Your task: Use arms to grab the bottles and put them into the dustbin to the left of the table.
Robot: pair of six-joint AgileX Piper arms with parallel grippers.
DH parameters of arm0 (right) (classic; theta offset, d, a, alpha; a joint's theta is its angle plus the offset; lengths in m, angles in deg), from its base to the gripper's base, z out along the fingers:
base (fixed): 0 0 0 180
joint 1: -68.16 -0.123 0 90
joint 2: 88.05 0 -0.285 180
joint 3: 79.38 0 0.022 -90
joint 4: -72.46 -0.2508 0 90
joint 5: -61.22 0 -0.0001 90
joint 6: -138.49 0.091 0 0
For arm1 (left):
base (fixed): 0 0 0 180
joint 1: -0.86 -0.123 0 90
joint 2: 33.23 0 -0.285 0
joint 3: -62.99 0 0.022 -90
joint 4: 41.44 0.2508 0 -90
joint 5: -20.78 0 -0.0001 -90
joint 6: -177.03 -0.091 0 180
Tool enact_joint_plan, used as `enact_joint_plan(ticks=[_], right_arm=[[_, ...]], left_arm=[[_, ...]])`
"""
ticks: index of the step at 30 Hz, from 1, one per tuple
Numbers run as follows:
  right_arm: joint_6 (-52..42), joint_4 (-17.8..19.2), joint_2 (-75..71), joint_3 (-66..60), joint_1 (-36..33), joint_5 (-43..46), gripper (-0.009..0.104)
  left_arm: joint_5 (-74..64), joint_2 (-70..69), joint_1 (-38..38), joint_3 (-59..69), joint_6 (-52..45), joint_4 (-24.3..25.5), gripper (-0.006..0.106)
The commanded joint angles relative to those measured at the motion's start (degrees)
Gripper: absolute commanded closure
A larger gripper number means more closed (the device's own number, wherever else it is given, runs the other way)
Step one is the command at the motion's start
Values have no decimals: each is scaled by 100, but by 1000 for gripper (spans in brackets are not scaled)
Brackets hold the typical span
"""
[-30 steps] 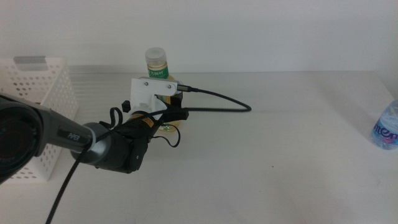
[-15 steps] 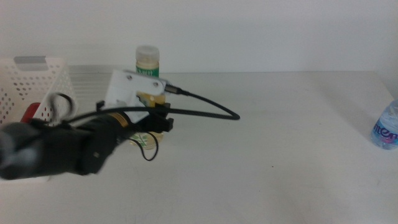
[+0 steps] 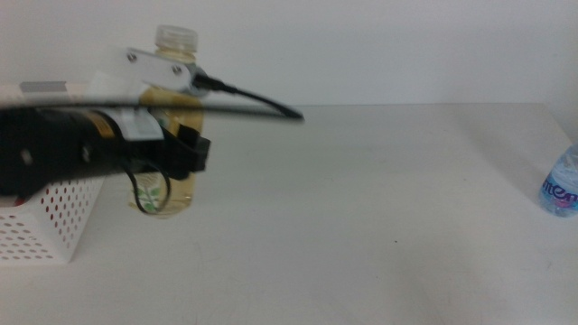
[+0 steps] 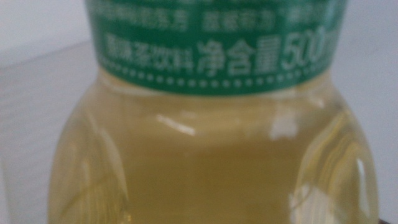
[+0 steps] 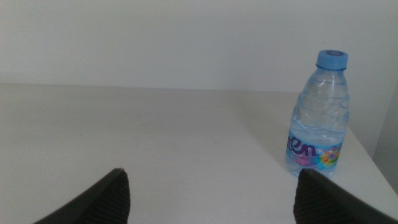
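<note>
My left gripper [image 3: 176,153] is pinching the tea bottle [image 3: 172,108], lifted at about 10 o'clock, right beside the dustbin [image 3: 50,226]. Right gripper [image 5: 211,193] sits spread wide, water bottle [image 5: 318,115] at its 2 o'clock.

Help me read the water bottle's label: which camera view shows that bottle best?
The right wrist view: the water bottle stands whole and upright on the table, blue cap and label facing the camera. The middle view cuts it off at the picture's right edge. The left wrist view shows only the tea bottle.
</note>
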Motion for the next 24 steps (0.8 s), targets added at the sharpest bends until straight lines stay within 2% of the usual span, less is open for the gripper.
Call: enact_joint_plan(ticks=[1,10,19,24], right_arm=[[-50,48,-156,52,32,435,21],[-50,48,-156,52,32,435,21],[-50,48,-156,52,32,435,21],[-50,48,-156,52,32,435,21]], left_arm=[[-157,-274,-177,-673,-5,-74,97],[-1963,149,-1099,-2008,11,-106,97],[-3705,1168,-2267,-3577,-55,-93,97],[-4526,1719,-2675,-4373,-294,132,97]])
